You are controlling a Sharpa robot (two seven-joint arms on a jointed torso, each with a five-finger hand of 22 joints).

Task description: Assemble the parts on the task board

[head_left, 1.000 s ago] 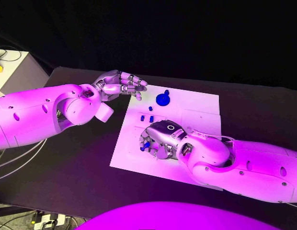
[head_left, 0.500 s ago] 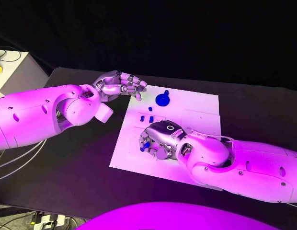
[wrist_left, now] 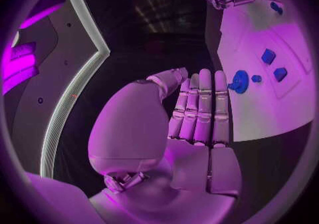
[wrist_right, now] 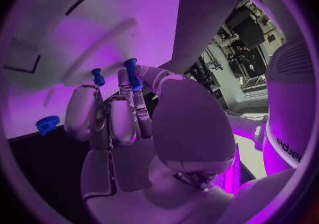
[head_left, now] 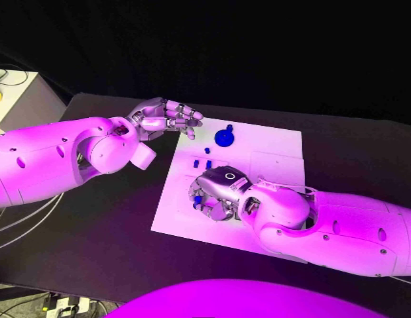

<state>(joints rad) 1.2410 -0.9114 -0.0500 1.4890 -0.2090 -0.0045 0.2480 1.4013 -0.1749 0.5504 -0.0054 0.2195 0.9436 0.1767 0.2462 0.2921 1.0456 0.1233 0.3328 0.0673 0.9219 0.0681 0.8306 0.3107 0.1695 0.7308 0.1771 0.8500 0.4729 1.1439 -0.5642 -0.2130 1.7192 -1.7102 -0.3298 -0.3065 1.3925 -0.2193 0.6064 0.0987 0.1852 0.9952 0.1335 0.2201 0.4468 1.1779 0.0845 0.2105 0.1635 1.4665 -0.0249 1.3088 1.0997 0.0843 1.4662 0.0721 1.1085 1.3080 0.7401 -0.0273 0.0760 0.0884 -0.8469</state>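
The white task board [head_left: 272,149] lies in the middle of the black table. My right hand [head_left: 220,192] hovers low over its near left part and pinches a small blue peg [wrist_right: 131,72] between thumb and a finger. A second blue peg [wrist_right: 98,76] stands just beyond the fingertips. A round blue part [head_left: 225,137] sits at the board's far left, with three small blue pieces [head_left: 203,161] between it and the right hand. My left hand [head_left: 168,118] hangs beside the board's far left corner, fingers curled together and holding nothing.
A white box [head_left: 19,93] stands at the table's far left. Recesses [wrist_right: 50,43] are cut into the board near the right hand. Two square blue pieces [wrist_left: 274,65] lie beside the round part [wrist_left: 239,81].
My right hand has shifted slightly to the left over the board, carrying the blue peg with it. The left hand has stayed where it was.
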